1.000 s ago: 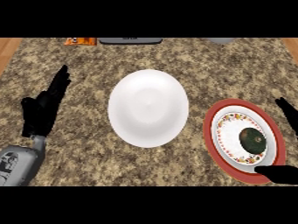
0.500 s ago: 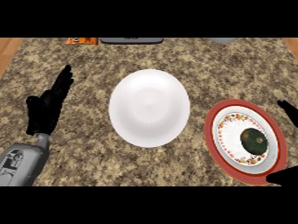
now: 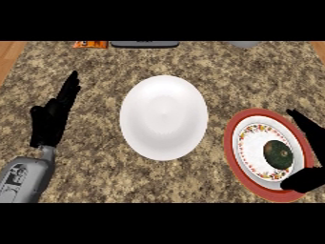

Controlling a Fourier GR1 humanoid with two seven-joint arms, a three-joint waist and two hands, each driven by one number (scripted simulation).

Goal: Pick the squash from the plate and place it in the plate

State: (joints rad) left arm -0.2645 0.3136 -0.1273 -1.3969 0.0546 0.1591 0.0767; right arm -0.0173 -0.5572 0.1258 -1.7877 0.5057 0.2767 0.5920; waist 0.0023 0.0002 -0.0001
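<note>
A dark green squash [image 3: 278,153] lies on a red-rimmed plate with a patterned white centre [image 3: 244,162] at the right of the counter. My right hand [image 3: 324,151] is open beside that plate's right edge, fingers stretched along the rim and thumb [image 3: 304,181] across the plate's lower right; it does not hold the squash. A plain white plate [image 3: 164,116] sits in the middle of the counter. At the left my left hand [image 3: 52,115] rests open with fingers up, well apart from both plates.
The speckled granite counter [image 3: 108,176] has wooden strips along its left and right sides. An orange packet [image 3: 89,44], a dark flat object [image 3: 144,44] and a grey object [image 3: 243,44] sit along the far edge.
The right hand has slid slightly left and up along the red plate's edge. The view has shifted a little. The squash and both plates have stayed put.
</note>
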